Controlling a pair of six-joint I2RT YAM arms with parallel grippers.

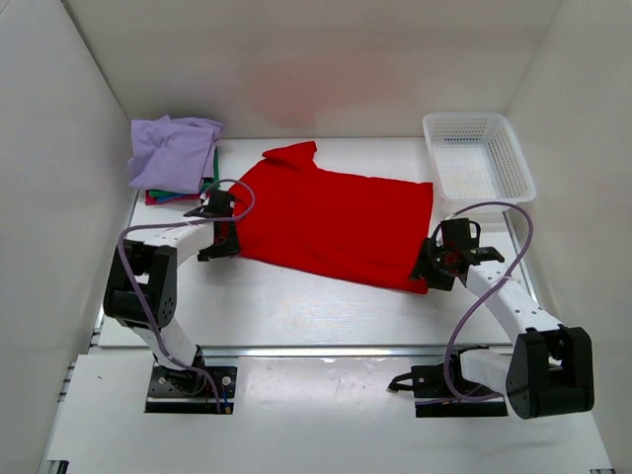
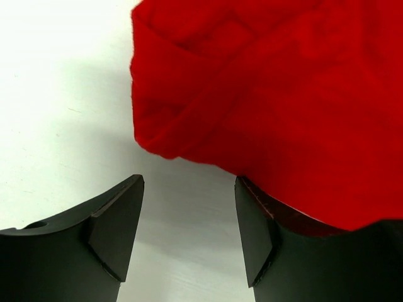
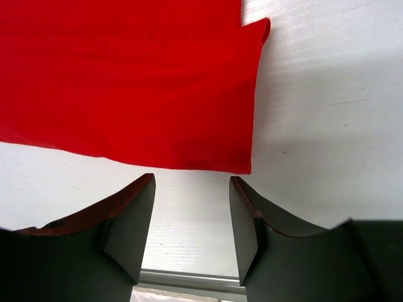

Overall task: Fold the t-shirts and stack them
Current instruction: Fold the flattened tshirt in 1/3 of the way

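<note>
- Top external view: I see the red t-shirt [image 1: 336, 227] spread flat across the middle of the table [image 1: 296, 306]. One sleeve points toward the far wall.
- The stack of folded t-shirts [image 1: 173, 153] sits in the far left corner. A pale lavender one is on top, with green and red edges showing beneath it. The stack lies apart from the red shirt.
- The white mesh basket [image 1: 513, 148] stands in the far right corner, near the shirt's far right corner but not touching it.
- The left gripper [image 1: 225, 229] is at the shirt's left edge and the right gripper [image 1: 434, 265] is at its near right corner.
- Left wrist view: the jaws are spread and released, with only bare table between them. A bunched fold of red cloth lies just past the fingertips [image 2: 135, 189], and some cloth overlaps the edge of the right-hand finger.
- Right wrist view: this claw is also released, with only table in the gap. The shirt's flat hem corner lies just beyond the fingertips [image 3: 148, 189], and I cannot tell if it touches them.
</note>
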